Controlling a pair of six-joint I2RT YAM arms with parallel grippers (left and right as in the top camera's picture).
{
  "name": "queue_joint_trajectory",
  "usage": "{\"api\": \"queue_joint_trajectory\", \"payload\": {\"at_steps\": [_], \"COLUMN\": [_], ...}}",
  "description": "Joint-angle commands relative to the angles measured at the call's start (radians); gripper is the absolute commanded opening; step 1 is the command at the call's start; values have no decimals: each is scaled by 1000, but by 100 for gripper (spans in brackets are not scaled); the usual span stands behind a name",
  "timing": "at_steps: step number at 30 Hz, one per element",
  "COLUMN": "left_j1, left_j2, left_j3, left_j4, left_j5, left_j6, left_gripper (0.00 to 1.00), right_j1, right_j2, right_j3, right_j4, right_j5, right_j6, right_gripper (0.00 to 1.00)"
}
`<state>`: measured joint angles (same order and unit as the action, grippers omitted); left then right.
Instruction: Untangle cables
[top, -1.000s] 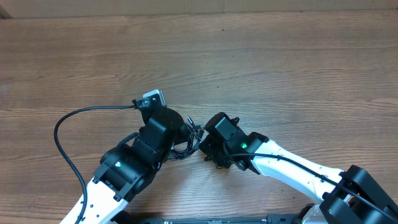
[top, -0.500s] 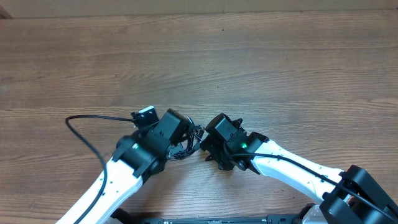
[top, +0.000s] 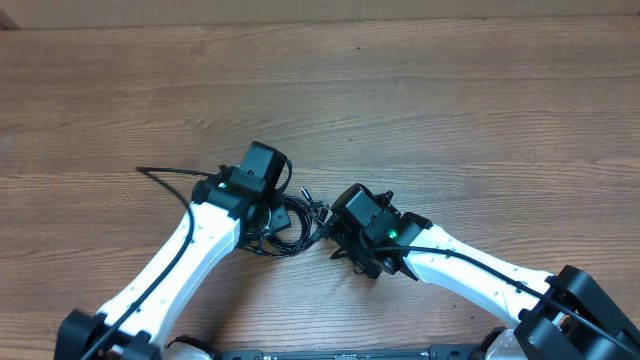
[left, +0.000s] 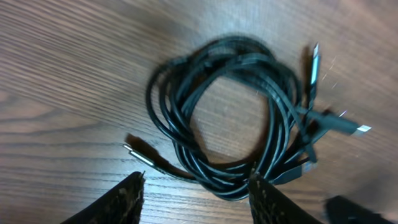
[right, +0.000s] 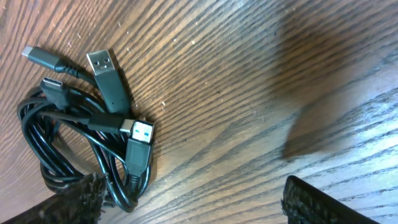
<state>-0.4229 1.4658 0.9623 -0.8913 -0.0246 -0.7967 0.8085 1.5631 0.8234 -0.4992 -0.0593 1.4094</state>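
- Your cables lie in one tangled coil on the table, between the two arms, with their plugs on the right arm's side.
- Your left hand hangs over the coil, fingers apart, gripping nothing.
- Your right hand is spread wide just beside the plugs, empty.

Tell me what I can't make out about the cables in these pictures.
- Overhead: some of the cables lie hidden under the left end effector and right end effector; the cord count cannot be told.
- Left wrist: the cables are blurred, so which strand crosses which is unclear.
- Right wrist: the cables are partly hidden by a finger.
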Motion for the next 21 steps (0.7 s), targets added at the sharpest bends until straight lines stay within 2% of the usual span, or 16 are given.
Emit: {"api": "queue_joint_trajectory", "payload": {"at_steps": [1, 4, 12, 15, 19, 20, 21], "left_j1": [4, 4, 4, 4, 4, 4, 4], "left_j2": [62, 123, 255, 285, 298, 298, 298], "left_j3": [14, 15, 15, 15, 15, 15, 15], "left_j4": [3, 5, 33, 83, 147, 160, 170], "left_j5": [39, 37, -56, -56, -55, -53, -51], "left_j6": [68, 67, 3, 3, 3, 3, 3], "left_gripper": [54, 47, 44, 34, 9, 4, 4], "right_j1": [4, 4, 4, 4, 4, 4, 4], "right_j2": [4, 4, 4, 4, 4, 4, 4], "right_j3": [-5, -5, -5, -5, -5, -5, -5], "right_j4": [-2, -6, -12, -11, -11, -11, -11], "right_j5": [31, 37, 59, 68, 77, 77, 77], "right_j6": [-4, -4, -3, -3, -3, -3, -3], "right_gripper": [91, 92, 95, 96, 96, 96, 96]}}
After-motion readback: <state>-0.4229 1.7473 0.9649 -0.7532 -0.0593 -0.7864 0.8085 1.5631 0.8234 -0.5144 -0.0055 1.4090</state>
